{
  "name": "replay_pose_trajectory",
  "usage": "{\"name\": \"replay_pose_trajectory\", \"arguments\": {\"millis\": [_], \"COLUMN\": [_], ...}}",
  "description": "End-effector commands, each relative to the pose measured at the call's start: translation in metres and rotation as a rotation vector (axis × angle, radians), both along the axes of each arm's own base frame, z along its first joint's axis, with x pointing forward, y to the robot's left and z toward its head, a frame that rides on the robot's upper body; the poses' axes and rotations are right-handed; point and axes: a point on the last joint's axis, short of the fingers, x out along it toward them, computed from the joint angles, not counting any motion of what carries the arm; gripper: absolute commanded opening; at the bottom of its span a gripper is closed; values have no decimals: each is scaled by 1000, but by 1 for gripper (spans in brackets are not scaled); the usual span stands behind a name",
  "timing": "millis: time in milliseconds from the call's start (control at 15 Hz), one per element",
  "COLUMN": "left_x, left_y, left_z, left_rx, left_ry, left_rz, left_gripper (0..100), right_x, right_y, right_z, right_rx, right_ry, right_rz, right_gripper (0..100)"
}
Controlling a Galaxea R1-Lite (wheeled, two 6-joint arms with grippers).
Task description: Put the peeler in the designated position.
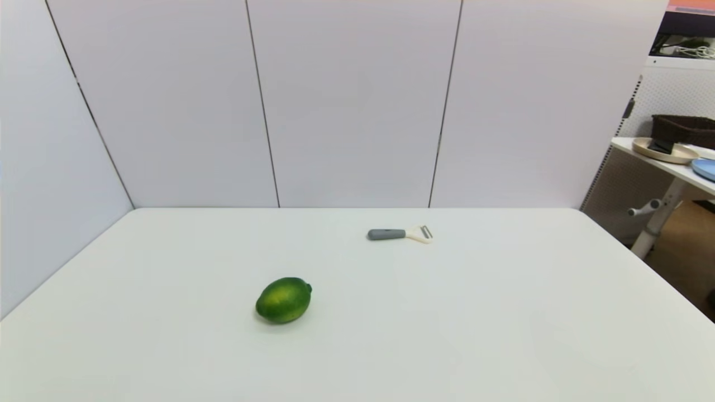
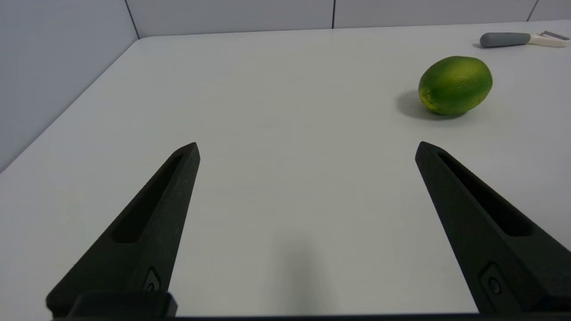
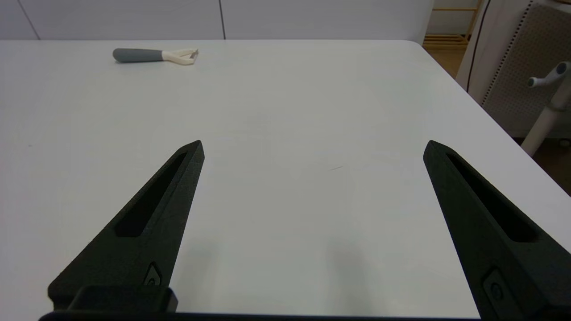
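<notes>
- I judge that the task is at its very start: the peeler [image 1: 399, 234] lies untouched on the white table [image 1: 503, 335], and no arm shows in the head view.
- The peeler rests flat toward the far side of the table, a little to my right of the middle, well apart from the green lime [image 1: 284, 300], which sits nearer to me and to the left.
- Its long axis runs about parallel to the far table edge. The grey handle points to my left and the cream forked head with the small blade points to my right.
- The left gripper [image 2: 307, 149] is moving low over the near left part of the table, its jaws spread wide and holding nothing.
- The right gripper [image 3: 313, 147] hovers over the near right part, also spread wide and empty.
- I think the right arm is better placed for the pick. The next move calls for a long reach forward, then closing across the handle, which is the narrow way.
- I see no marked target place on the table, so I cannot say where the peeler must go.
</notes>
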Motion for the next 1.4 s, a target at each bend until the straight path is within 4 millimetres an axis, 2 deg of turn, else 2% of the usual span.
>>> {"name": "replay_pose_trajectory", "arguments": {"millis": [67,133,200,333,467,533,600,667,1000,1400], "left_x": [43,68,85,145,204,236,254,280,344,398], "left_y": [-2,-4,-5,-12,-27,-39,-49,-63,-122,-193], "left_z": [91,115,127,147,165,168,168,166,147,111], "left_rx": [134,191,217,294,355,375,382,378,349,320], "left_ry": [247,318,356,431,448,472,474,481,540,532], "left_rz": [-123,-162,-186,-263,-398,-470,-517,-585,-825,-1041], "left_gripper": [100,100,100,100,100,100,100,100,100,100], "right_x": [0,0,0,0,0,0,0,0,0,0], "right_y": [0,0,0,0,0,0,0,0,0,0], "right_z": [0,0,0,0,0,0,0,0,0,0], "right_rx": [-1,0,0,0,-1,0,-1,0,0,0], "right_ry": [-1,-1,-1,-1,-1,-1,-1,-1,-1,-1], "right_rz": [0,0,0,0,0,0,0,0,0,0], "right_gripper": [100,100,100,100,100,100,100,100,100,100]}}
